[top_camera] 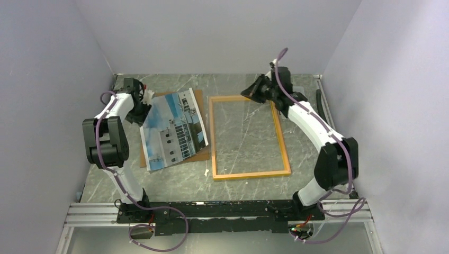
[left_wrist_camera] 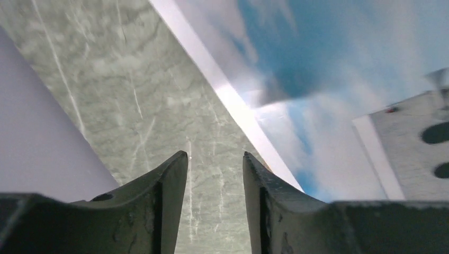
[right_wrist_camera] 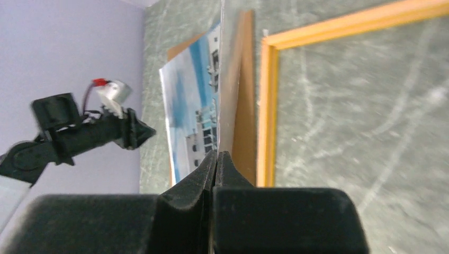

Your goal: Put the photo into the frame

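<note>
The photo, a white building on blue sky, lies face up and skewed on a brown backing board, left of the frame. The frame is a thin yellow rectangle lying flat, with the marbled table showing through it. My left gripper is open and empty at the photo's far left corner. In the left wrist view its fingertips hover over bare table beside the photo's white edge. My right gripper is shut over the frame's far edge. Its wrist view shows a thin clear sheet held edge-on, and the photo and frame bar lie beyond.
Purple walls close in the left, back and right sides. A small white scrap lies on the table by the frame's near left corner. A metal rail carries both arm bases along the near edge. The left arm's elbow stands left of the board.
</note>
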Robot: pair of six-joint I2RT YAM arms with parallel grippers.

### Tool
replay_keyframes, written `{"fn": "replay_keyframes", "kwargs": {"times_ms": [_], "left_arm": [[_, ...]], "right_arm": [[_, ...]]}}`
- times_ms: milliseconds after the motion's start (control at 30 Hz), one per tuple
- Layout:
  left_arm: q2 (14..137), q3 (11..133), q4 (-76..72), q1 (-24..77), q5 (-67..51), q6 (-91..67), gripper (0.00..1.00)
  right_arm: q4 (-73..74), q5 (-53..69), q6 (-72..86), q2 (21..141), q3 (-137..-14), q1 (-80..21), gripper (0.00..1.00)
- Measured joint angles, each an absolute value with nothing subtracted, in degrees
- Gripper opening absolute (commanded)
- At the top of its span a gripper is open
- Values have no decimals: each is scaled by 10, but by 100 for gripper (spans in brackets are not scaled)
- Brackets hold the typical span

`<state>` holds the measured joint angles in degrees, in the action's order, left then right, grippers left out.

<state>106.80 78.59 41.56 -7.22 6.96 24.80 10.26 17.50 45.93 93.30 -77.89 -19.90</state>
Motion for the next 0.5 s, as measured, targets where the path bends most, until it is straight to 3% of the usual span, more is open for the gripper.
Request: {"fn": "replay_keyframes", "kwargs": {"times_ms": [167,367,500], "left_arm": [[1043,822,439,-1,74,247,58],[1038,849,454,157,72,241,65],[1039,848,449,241,71,231,65]], "right_arm": [[179,181,439,834,-712,-124,0],[239,192,411,743,-695,-54,0],[266,201,394,714,-678,-39,0]]}}
